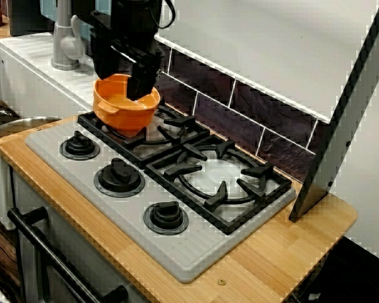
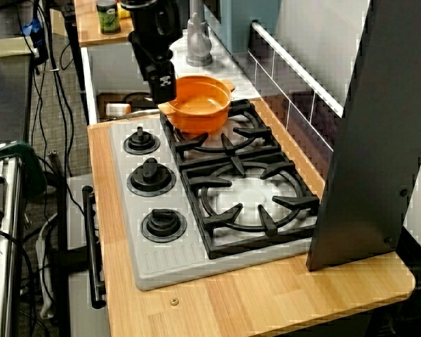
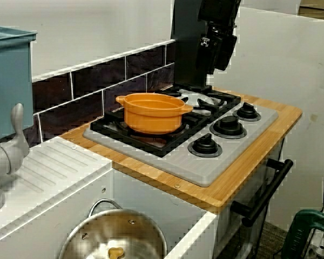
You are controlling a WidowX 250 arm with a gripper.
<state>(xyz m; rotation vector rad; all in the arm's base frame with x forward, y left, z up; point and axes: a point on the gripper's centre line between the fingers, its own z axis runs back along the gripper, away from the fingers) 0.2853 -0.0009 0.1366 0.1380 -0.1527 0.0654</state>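
**END EFFECTOR ABOVE ORANGE POT: POSITIONING STEP**

**Status.** The end effector [image 1: 139, 88] hangs over the knob side of the stove [image 1: 196, 259] and carries nothing. In the front-corner view it overlaps the rim of the orange pot [image 1: 123, 107]. The sink-side view shows it raised well clear of the pot and not touching it. Its fingers are spread apart.

**Step in hand (judgement).** This appears to be positioning above the pot, with no contact made.

**Next move (judgement).** A grasp from this pose calls for a descent toward the rim or the nearer lug handle. The fingers need to be spread enough to straddle the thin wall, and the approach needs to clear the grate bars.

**Location of the pot.** It stands upright on the burner grate [image 1: 170, 123] nearer the sink. The second grate [image 1: 221, 177] beside it is bare. The 3 knobs [image 1: 119, 175] run along the front of the stove.

**Appearance of the pot.**
- Plain orange, round and shallow.
- 2 small lug handles on opposite sides.
- No lid. The interior looks empty.

**Surroundings.** The stove rests on a wooden tabletop [image 1: 271, 252]. A grey faucet [image 1: 64, 38] stands beyond the pot, and a steel bowl [image 3: 116, 237] lies in the sink.
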